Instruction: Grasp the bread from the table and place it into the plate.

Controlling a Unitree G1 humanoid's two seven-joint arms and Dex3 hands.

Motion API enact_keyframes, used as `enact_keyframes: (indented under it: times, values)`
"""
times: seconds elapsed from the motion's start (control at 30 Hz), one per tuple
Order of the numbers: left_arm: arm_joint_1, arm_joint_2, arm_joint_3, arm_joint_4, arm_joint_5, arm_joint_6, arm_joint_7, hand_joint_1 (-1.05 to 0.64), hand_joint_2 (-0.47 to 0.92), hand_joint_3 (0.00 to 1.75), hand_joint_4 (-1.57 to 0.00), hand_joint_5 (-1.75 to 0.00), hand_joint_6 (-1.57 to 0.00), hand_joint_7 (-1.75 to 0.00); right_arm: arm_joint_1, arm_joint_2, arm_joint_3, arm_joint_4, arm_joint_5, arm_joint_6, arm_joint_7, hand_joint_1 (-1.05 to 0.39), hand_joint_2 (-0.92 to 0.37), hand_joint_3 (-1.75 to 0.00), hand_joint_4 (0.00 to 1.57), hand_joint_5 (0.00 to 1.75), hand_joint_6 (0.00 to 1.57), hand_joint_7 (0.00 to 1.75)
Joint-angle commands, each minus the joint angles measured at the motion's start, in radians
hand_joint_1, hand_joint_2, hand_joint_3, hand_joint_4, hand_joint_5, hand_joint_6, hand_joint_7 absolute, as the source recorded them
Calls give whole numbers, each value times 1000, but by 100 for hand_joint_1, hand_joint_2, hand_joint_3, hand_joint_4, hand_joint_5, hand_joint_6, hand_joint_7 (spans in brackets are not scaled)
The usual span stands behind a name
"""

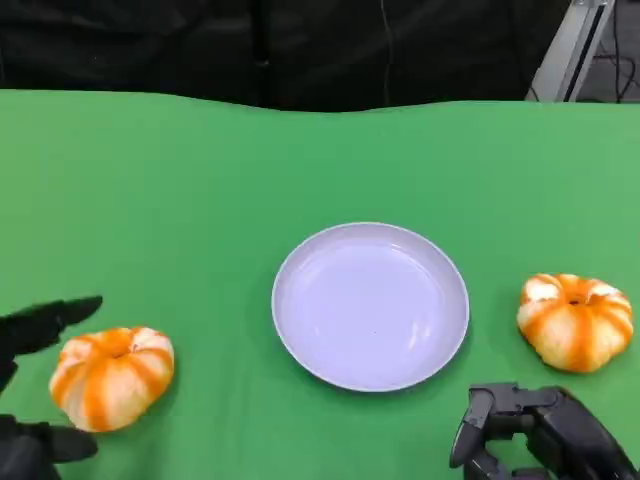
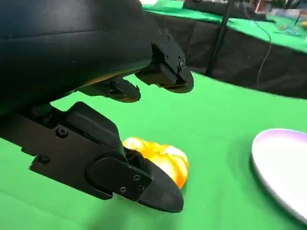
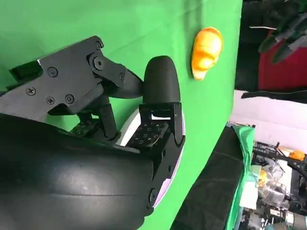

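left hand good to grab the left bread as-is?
No, it must come down first. The left hand is open, fingers still above the left bread, apart from it, with nothing between.

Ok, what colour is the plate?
The plate is pale lavender-white, plain with no pattern; the head view shows it best.

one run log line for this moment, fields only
left hand: open above left bread | right hand: shut, idle | right bread: on table | plate: empty
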Motion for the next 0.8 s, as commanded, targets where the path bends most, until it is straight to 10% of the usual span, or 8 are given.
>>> enact_keyframes:
  times: [0.03, 0.57, 0.8]
  values:
    - [-9, 4, -31, 12, 29, 26, 30, -97, 90, 3, -55, -1, -49, 0, 5, -10, -8, -2, 14, 6, 0, -9, -65, -90, 84, 146, 87, 116]
    - [-210, 22, -227, 365, 106, 45, 113, -88, 90, 1, -37, 0, -44, 0, 3, -13, -8, 3, 13, -1, 1, -9, -66, -89, 84, 147, 87, 115]
    - [-272, 42, -269, 475, 111, 28, 133, -12, 80, 1, -35, 0, -42, 0, 2, -9, -8, 0, 15, 5, 0, -9, -66, -88, 84, 147, 86, 116]
